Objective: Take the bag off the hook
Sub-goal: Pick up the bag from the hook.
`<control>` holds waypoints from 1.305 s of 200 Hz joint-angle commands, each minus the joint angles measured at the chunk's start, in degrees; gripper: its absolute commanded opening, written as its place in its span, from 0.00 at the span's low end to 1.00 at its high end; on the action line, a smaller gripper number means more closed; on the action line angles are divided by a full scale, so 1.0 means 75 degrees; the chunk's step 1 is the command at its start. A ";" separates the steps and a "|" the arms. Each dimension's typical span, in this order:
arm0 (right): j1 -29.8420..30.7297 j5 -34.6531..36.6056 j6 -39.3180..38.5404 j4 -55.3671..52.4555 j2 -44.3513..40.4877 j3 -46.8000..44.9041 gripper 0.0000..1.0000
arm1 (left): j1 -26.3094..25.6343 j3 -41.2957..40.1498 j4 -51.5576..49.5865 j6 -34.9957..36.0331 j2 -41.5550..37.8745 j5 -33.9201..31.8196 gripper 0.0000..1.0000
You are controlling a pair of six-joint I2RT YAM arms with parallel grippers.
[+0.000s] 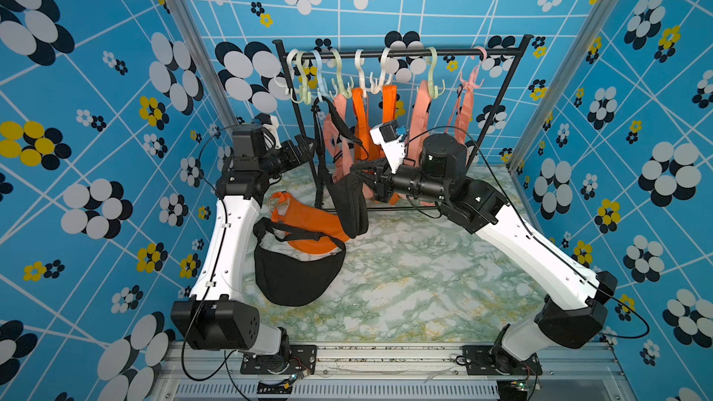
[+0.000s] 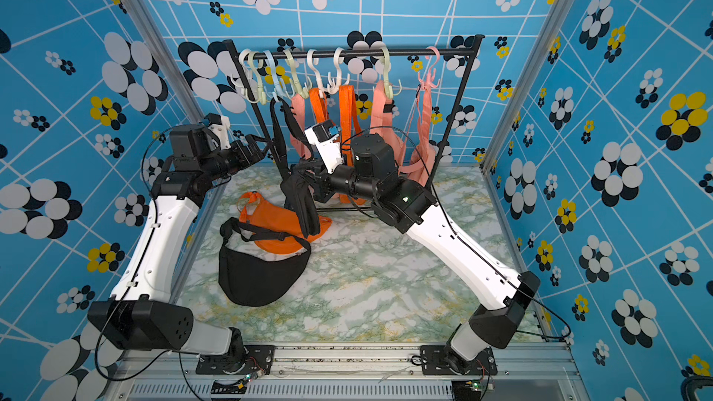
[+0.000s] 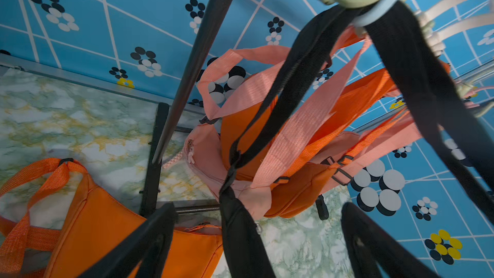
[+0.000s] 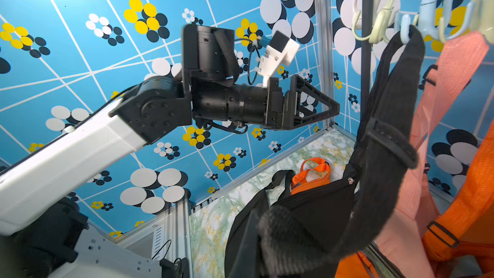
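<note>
Nearest, flat on the counter (image 1: 405, 283): a loose black bag (image 1: 297, 275), overlapping an orange bag (image 1: 304, 221) just behind. Further in, grips the upper edge of the hanging black bag (image 1: 349, 206) with the right hand (image 1: 357, 177), clamped on the cloth. Holds the left hand (image 4: 332, 108) wide apart just beside that bag's strap (image 3: 302, 81), pinching nothing. At the back, hangs by this strap from the pale blue hook (image 1: 319, 71) on the black rail (image 1: 424, 52), next to pink bags (image 1: 422, 117) and hanging orange bags (image 1: 361, 121).

Hidden tips
The right claw (image 1: 371, 178) loses its tips behind the black bag (image 1: 349, 204) — near its wrist camera the bag's cloth blurs.
</note>
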 commanded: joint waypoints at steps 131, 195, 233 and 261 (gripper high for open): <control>-0.0993 0.0152 0.0493 0.0642 -0.1048 -0.0920 0.00 | -0.0861 0.2809 0.0382 0.0581 0.2874 -0.0374 0.85; -0.1005 0.0305 0.0385 0.0508 -0.1176 -0.1050 0.00 | -0.0929 0.3610 0.0328 0.0292 0.3390 -0.0371 0.12; -0.1005 0.0365 0.0351 0.0490 -0.1138 -0.1069 0.00 | -0.1027 0.3333 0.0284 0.0315 0.2845 -0.0441 0.08; -0.1005 0.0289 0.0349 0.0539 -0.0971 -0.0941 0.00 | -0.1112 0.3124 0.0399 0.0219 0.2342 -0.0505 0.07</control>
